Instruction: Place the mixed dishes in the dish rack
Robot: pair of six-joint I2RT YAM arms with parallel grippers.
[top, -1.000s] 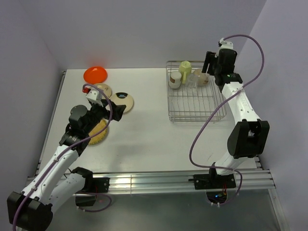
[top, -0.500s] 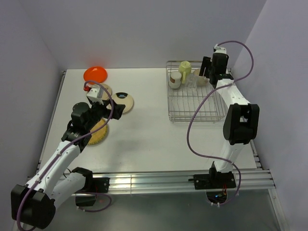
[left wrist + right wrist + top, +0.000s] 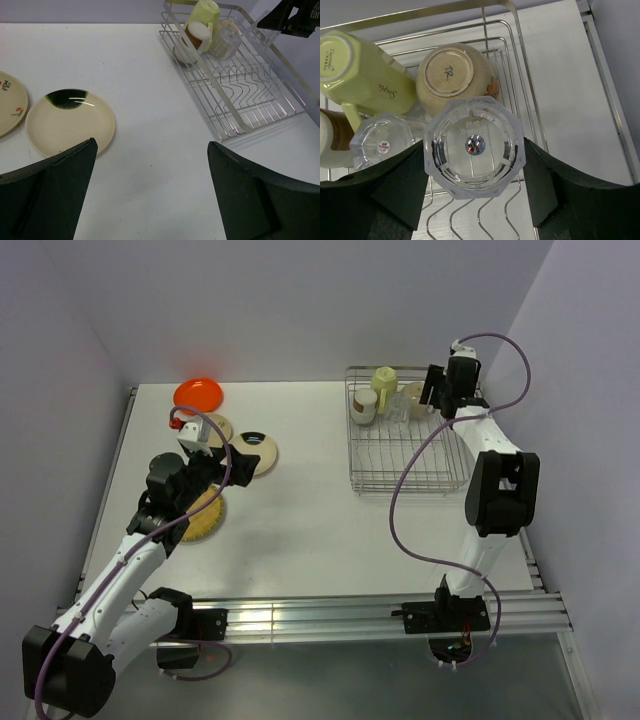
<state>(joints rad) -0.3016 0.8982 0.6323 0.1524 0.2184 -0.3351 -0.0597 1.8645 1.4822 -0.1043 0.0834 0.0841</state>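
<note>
I hold a glass (image 3: 474,146) over the rack (image 3: 400,455).
My right fingers (image 3: 395,187) clamp its sides; my left fingers (image 3: 45,200) gape wide above the table (image 3: 300,515).

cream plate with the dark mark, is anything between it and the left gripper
Nothing visible does. The left gripper is open, and only bare table lies between it and the cream plate, which sits just ahead and off to one side.
</note>
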